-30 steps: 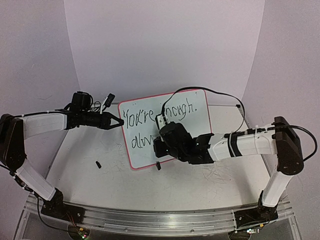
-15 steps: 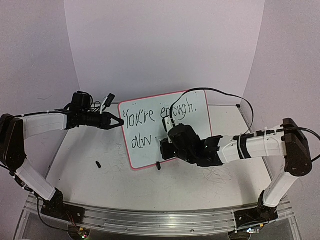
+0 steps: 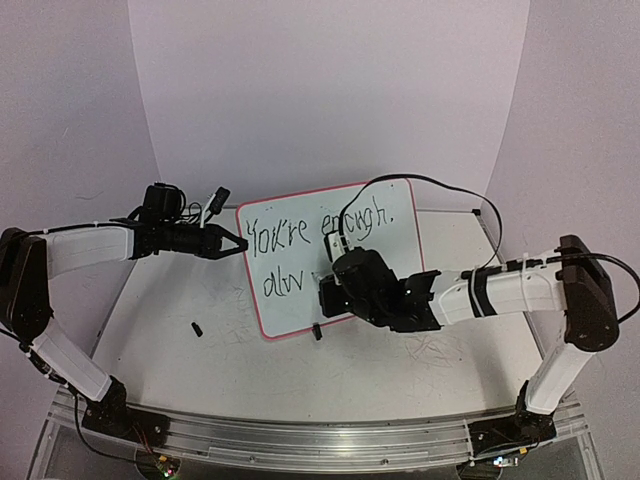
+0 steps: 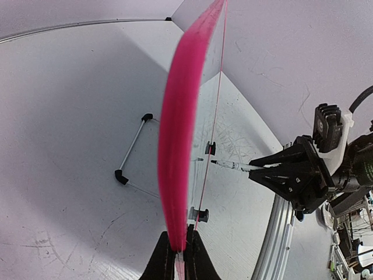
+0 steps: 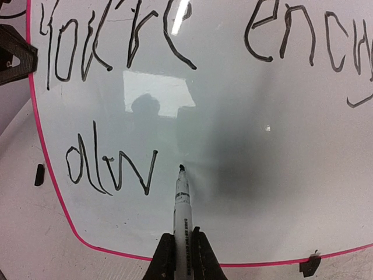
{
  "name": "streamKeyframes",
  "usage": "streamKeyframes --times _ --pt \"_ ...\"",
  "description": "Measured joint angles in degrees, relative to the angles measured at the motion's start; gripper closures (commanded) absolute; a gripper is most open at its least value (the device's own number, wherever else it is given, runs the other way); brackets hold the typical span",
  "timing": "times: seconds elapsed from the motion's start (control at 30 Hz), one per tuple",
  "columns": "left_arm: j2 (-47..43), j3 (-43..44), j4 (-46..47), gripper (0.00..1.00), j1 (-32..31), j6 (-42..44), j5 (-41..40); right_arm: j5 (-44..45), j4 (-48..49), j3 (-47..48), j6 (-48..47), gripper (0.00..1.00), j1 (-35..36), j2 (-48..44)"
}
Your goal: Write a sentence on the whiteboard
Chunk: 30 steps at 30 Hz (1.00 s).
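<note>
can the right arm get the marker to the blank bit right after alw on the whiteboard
Probably yes: the right end effector grips the marker, its tip close to the whiteboard just right of alw, and that stretch of board is bare with nothing in between.

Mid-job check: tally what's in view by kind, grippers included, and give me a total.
whiteboard: 1
marker: 1
small black piece on the table: 1
grippers: 2 (left gripper, right gripper)
Total: 5
</note>
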Motion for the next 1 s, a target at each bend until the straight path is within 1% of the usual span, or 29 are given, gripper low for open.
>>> streamKeyframes --times 0.5,0.83,1.0 --pt "0.0 0.0 0.0 1.00 0.0 0.0 0.0 0.2 0.0 2.6 -0.6 1.00 -0.7 1.6" --pt "0.0 0.0 0.0 1.00 0.0 0.0 0.0 -0.5 -0.1 2.6 -0.6 1.00 0.4 1.7" --pt "0.0 0.0 0.0 1.00 0.0 0.0 0.1 -1.2 -0.1 1.0 0.2 1.00 0.8 1.7"
